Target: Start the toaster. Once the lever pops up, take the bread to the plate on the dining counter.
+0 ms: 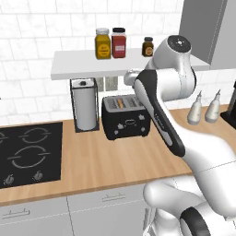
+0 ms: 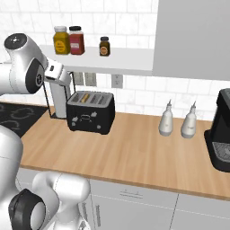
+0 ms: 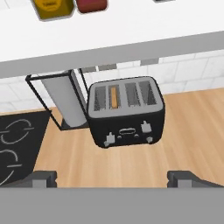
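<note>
One toaster (image 3: 126, 113) holds one bread (image 3: 114, 96) slice; paper-towel holder (image 3: 65, 100) just beside it; gripper (image 3: 111, 177) spread wide, holding nothing.

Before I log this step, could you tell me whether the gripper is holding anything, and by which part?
Nothing is held. The gripper hangs open above the wooden worktop, short of the toaster, and the bread sits in a slot.

I see a black toaster (image 3: 126, 114) with white knobs, a tan-golden slice of bread (image 3: 114, 96) in one slot, a light-wood counter (image 3: 192, 127), white wall tiles, and yellow, red and amber jars (image 1: 110, 43).
</note>
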